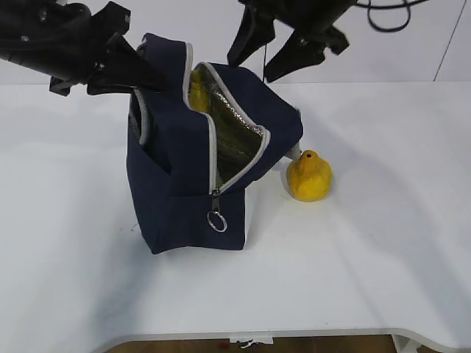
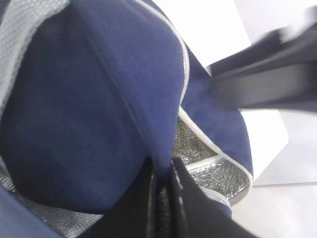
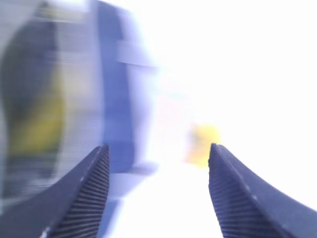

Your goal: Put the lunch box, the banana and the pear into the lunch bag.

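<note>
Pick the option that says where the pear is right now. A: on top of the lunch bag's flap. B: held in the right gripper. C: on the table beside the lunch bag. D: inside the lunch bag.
C: the pear sits on the white table just right of the open lunch bag, while the right gripper hangs open and empty above.

Right wrist view is motion-blurred; the lunch bag [image 1: 193, 154] hides most of its contents.
</note>
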Controlling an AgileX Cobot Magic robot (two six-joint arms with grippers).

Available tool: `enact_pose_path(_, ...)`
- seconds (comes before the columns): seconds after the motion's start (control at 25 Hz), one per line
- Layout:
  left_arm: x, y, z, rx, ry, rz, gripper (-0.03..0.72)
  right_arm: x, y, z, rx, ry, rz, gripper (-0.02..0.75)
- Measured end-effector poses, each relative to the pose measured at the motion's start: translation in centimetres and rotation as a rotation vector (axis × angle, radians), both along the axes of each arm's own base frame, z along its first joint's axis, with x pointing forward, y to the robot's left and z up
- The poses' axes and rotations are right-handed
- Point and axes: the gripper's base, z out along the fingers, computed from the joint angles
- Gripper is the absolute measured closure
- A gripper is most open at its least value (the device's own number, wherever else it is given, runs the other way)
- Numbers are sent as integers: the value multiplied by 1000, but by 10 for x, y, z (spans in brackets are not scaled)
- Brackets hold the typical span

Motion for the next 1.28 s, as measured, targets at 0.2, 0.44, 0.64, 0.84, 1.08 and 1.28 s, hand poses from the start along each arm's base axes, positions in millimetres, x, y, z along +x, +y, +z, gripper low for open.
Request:
enact_pose_path(0.2,0,0,0,4,-1,-1,684,-18,-24,35,-202,-153,-32,261)
enact_pose_path(0.44,0,0,0,4,-1,-1,684,-20,-50,24,-465,-163,-106,261)
enact_pose_path(0.64,0,0,0,3,0,-3,684,-20,-53,-2,-528,-90,-97,261)
enact_pose_path(0.84,-1,0,0,3,2,-6,684,-10,-47,-29,-518,-16,-77,261)
enact_pose_path(1.08,-1,0,0,2,5,-10,684,2,-41,-64,-504,73,-57,261)
enact_pose_path(1.28,-1,0,0,2,6,-12,684,8,-39,-83,-516,111,-48,261)
